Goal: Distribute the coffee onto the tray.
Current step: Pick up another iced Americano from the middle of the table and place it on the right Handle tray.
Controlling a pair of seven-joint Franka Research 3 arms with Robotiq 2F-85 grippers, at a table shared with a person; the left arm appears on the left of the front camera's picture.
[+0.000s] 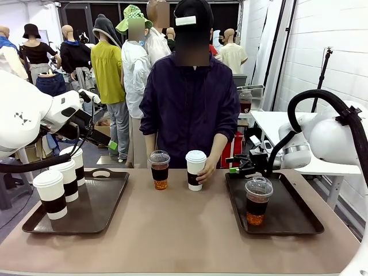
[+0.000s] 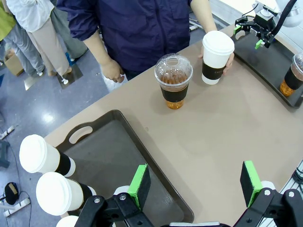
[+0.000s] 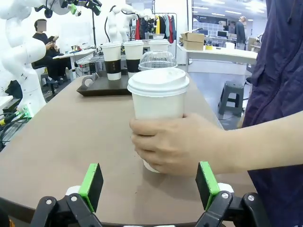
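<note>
On brown table, left tray, right tray, white wall behind

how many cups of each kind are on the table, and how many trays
white paper cups: 4
clear dome-lidded cups: 2
trays: 2
total: 8

Left gripper black, pads green; right arm white, black cable.
</note>
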